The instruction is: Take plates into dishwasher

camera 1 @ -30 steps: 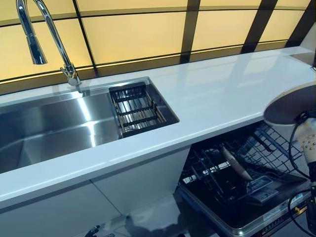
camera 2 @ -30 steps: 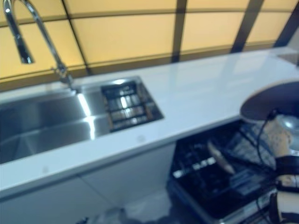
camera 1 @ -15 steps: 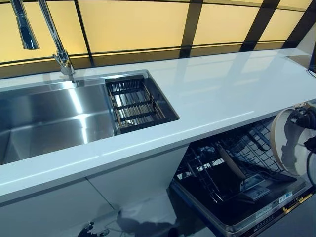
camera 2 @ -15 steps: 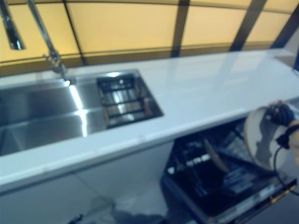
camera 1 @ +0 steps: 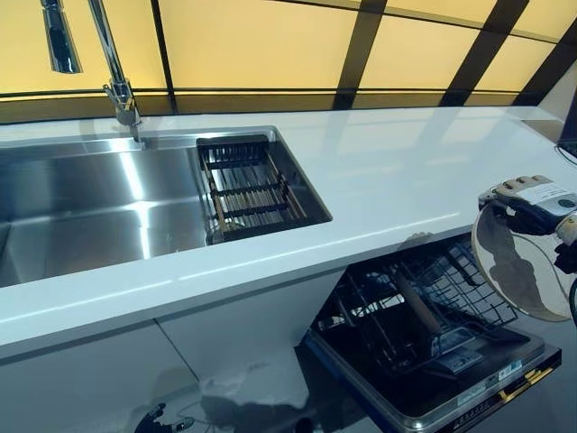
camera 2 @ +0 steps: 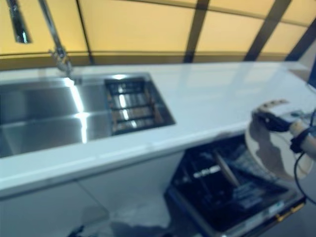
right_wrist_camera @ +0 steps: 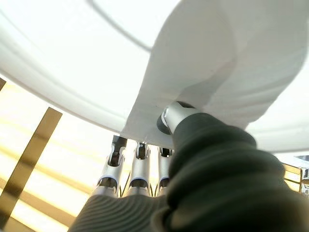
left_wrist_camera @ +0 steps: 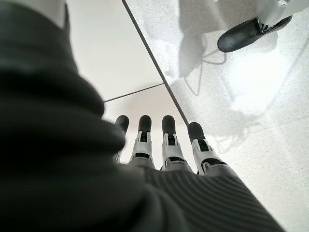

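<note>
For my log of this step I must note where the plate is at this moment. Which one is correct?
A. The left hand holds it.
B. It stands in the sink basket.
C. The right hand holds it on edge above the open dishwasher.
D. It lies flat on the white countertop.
C: the right hand has its fingers curled over the rim of the plate, which is on edge above the open dishwasher.

Warm yellow light glows from the backlit wall panels (camera 1: 261, 41) behind the white counter (camera 1: 397, 171). Bright glare streaks the steel sink (camera 1: 99, 212). The right eye view is blurred throughout.
</note>
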`<state>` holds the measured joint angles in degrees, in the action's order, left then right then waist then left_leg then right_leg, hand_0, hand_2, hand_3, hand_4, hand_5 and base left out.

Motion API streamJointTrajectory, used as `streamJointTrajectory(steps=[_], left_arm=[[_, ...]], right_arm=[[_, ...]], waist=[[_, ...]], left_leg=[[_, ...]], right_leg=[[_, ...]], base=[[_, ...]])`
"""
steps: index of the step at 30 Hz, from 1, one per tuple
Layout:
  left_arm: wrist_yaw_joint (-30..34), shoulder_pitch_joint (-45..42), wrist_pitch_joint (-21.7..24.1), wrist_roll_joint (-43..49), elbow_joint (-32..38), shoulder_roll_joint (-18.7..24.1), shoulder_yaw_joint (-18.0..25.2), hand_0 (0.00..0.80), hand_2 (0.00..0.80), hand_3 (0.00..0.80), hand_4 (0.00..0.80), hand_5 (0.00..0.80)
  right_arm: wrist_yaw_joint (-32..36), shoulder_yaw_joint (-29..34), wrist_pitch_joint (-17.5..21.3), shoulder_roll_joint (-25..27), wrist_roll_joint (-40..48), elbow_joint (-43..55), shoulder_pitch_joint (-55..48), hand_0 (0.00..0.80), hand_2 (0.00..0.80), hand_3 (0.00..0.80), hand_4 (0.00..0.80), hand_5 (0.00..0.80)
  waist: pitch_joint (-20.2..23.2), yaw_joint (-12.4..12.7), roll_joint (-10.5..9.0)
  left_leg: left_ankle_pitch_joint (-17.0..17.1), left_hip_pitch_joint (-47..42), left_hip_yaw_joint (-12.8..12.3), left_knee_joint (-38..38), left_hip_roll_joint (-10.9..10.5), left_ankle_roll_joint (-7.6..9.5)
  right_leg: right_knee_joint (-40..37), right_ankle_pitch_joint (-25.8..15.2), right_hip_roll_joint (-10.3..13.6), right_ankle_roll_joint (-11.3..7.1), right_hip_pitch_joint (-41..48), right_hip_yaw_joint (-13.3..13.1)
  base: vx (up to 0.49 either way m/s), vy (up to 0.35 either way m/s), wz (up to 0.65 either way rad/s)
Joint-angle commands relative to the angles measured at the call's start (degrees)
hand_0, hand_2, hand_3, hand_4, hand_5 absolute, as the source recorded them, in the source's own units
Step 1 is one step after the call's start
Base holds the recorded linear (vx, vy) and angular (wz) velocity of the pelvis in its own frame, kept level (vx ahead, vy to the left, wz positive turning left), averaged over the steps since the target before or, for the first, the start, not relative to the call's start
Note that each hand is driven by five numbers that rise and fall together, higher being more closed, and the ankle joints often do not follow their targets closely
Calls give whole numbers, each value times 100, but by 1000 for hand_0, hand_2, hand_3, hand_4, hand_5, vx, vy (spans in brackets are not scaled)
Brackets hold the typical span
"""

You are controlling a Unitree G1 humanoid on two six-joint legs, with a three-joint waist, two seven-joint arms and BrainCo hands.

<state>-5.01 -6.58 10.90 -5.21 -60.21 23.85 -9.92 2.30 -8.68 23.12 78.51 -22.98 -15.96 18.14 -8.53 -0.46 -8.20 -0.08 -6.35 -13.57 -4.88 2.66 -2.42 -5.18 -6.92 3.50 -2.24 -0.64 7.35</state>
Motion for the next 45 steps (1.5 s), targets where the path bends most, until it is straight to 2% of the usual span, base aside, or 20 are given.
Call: streamJointTrajectory(steps=[1,5,8,13,16,19,27,31,38,45], left_arm=[[-66,246,242,256,-122,322,147,0,0,0,0,0],[-45,250,285,295,-157,338,198,0,0,0,0,0],[-28,278,270,313,-163,343,193,0,0,0,0,0],[-5,283,329,321,-198,306,215,0,0,0,0,0],[10,289,336,364,-202,275,246,0,0,0,0,0],[17,309,312,381,-181,255,253,0,0,0,0,0],[-3,300,345,151,-76,189,290,0,0,0,0,0],[-16,294,323,-22,41,147,368,0,0,0,0,0],[15,340,364,-185,231,176,407,0,0,0,0,0],[45,396,439,-358,362,125,308,0,0,0,0,0]], right_arm=[[68,-247,167,252,181,-196,692,800,800,800,800,800],[213,-341,305,187,-159,-159,638,800,800,800,800,800],[396,-441,318,109,-93,-167,690,800,800,800,800,800],[823,-549,114,-126,422,-82,725,800,800,800,800,800],[946,-474,148,-387,524,-136,618,800,800,800,800,800],[1009,-508,251,-590,340,-205,584,800,800,800,800,800],[984,-746,28,-1067,349,-476,680,800,800,800,800,800],[898,-850,-149,-1350,285,-656,718,800,800,800,800,800],[750,-1116,-226,-1619,262,-974,998,800,800,800,800,800],[725,-1352,-31,-1882,553,-938,1265,800,800,800,800,800]], waist=[[-80,199,-76],[-86,209,-86],[-81,216,-91],[-88,209,-69],[-88,220,-52],[-99,236,-39],[-163,316,53],[-222,376,126],[-454,479,315],[-672,524,564]], left_leg=[[-664,-106,403,-12,-185,562],[-654,-93,388,-12,-180,567],[-657,-105,383,-12,-182,566],[-655,-127,370,-12,-180,568],[-663,-130,368,-12,-182,576],[-665,-124,367,-12,-184,581],[-656,-98,422,-12,-197,582],[-633,-32,489,-12,-214,576],[-565,193,592,-12,-252,558],[-484,428,689,-12,-306,536]], right_leg=[[18,590,-56,-527,501,370],[18,571,-51,-530,490,386],[18,565,-51,-538,497,384],[18,560,-46,-537,508,377],[18,564,-41,-536,513,373],[18,563,-34,-539,508,378],[18,564,-8,-521,494,408],[18,574,18,-504,458,449],[18,570,59,-464,288,517],[19,565,103,-402,111,588]], base=[[0,0,0],[0,0,0],[0,0,0],[0,0,0],[0,0,0],[0,0,0],[1,-3,0],[1,-30,4],[-34,-44,10],[-45,-25,6]])
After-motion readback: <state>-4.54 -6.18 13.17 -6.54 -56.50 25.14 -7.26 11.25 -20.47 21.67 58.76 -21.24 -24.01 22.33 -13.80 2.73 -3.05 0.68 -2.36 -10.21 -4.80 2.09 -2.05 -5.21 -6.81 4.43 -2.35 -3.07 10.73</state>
